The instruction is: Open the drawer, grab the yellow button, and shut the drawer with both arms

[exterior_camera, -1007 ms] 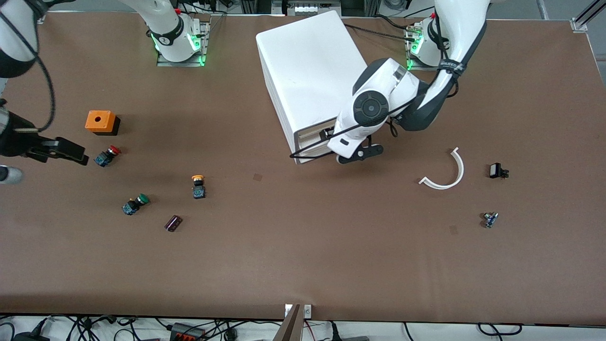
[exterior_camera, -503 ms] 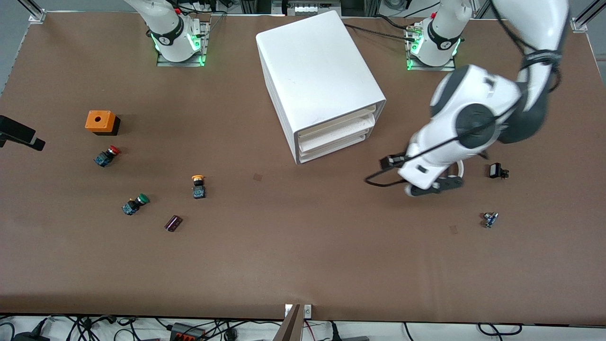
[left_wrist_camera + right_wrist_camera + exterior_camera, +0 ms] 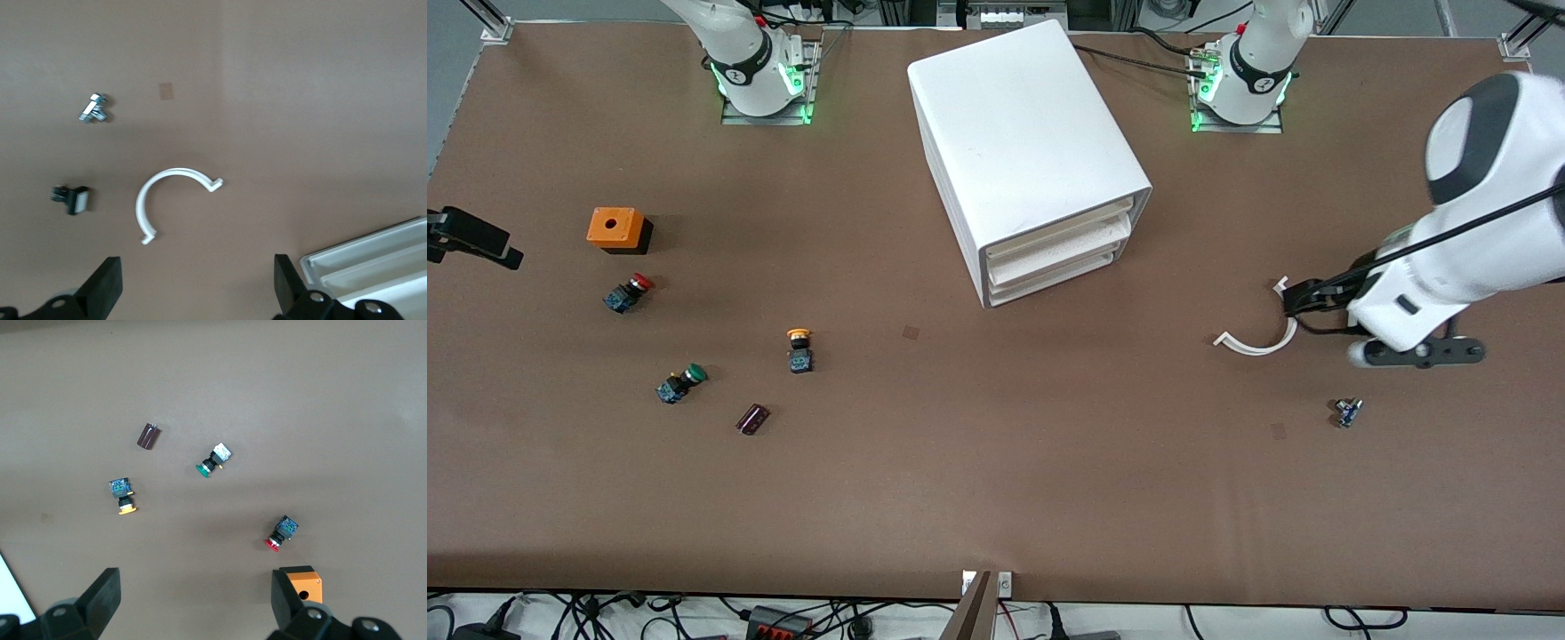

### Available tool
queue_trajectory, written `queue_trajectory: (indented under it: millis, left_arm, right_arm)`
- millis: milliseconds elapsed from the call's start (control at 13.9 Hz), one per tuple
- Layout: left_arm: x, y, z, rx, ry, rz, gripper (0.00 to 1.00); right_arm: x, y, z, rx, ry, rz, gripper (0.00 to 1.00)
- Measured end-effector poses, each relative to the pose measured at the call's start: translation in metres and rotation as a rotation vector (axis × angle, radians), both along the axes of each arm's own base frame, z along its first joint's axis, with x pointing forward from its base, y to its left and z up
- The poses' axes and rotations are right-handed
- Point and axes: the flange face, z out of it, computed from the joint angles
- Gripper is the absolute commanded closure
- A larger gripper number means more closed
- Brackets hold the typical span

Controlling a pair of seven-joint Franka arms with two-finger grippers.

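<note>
Left gripper [image 3: 193, 293]: fingers spread wide and empty, up in the air over the table near the white C-shaped clip [image 3: 1263, 324], toward the left arm's end from the cabinet.
Right gripper [image 3: 193, 610]: fingers also spread wide and empty, high over the group of buttons; in the front view only a dark part of that arm shows at the edge, toward the right arm's end from the cabinet.
Cabinet [image 3: 1023, 151]: large white box with rounded corners, standing between the two arm bases, its drawer fronts turned toward the front camera and slightly toward the left arm's end.
Drawer [image 3: 1060, 233]: uppermost of three, pushed in, flush with the two below it.
Button [image 3: 799, 349]: yellow-orange cap, dark body, lying on the table well apart from the cabinet, toward the right arm's end and nearer the front camera; long axis runs toward and away from the camera, cap end farther from it.
Around the button: a green-capped button [image 3: 680, 383], a red-capped button [image 3: 627, 292], an orange box [image 3: 615, 228] with a hole on top, and a dark maroon cylinder [image 3: 751, 419]; none touches it.
Near the clip: a small metal-and-blue part [image 3: 1347, 412] and a small black-and-white part [image 3: 72, 198].
Surface: brown table covering [image 3: 996, 462]; cables hang along the edge nearest the camera.
</note>
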Motion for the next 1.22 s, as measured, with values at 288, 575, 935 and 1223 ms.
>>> queue_trajectory:
  millis: [288, 575, 935, 1223]
  left_arm:
    - [-0.034, 0.046, 0.042, 0.060, -0.036, -0.085, 0.00]
    - [-0.077, 0.040, 0.066, 0.040, -0.088, -0.090, 0.00]
    - [-0.080, 0.041, 0.050, 0.024, -0.090, -0.116, 0.00]
    - [-0.080, 0.041, 0.050, 0.024, -0.090, -0.117, 0.00]
  right_arm:
    - [-0.014, 0.002, -0.012, -0.016, 0.013, 0.026, 0.00]
    - [-0.023, 0.004, -0.016, -0.019, 0.006, 0.034, 0.00]
    - [-0.035, 0.004, -0.021, -0.016, 0.000, 0.037, 0.00]
    - [-0.036, 0.004, -0.019, -0.016, -0.005, 0.037, 0.00]
